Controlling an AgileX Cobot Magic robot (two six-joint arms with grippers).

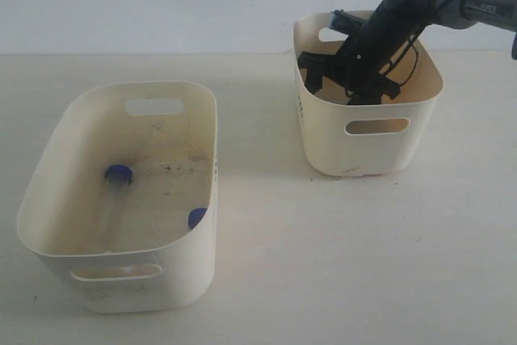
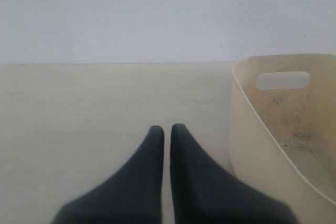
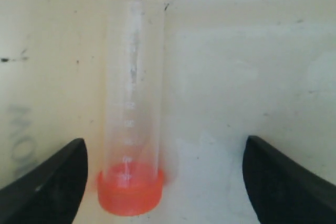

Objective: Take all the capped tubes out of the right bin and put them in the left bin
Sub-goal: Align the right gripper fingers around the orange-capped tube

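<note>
**Orange-capped tube lies between open jaws; two already across**

The right arm (image 1: 388, 30) reaches down inside the right bin (image 1: 376, 159), with the right jaws spread wide and holding nothing. An orange-red capped tube (image 3: 134, 103) lies flat on the bin floor between them. It is nearer one jaw than the other and touches neither, and its cap end points toward the base of the jaws.

Across the table (image 1: 323, 264), the left bin (image 1: 48, 208) holds at least two tubes. One blue cap (image 1: 119, 173) shows on the speckled floor with a faint clear body running from it. A second blue cap (image 1: 197, 217) shows against the side wall, partly hidden by the rim.

The left jaws are pressed together on nothing and hang over bare table, with the left bin just beside them.

The job looks well along: two tubes are delivered and the orange one is lined up but not yet gripped. The right jaws have yet to close on it, lift it, carry it over and release it. The arm hides much of the right bin's floor in the exterior view, so it cannot be told whether other tubes wait there.
</note>
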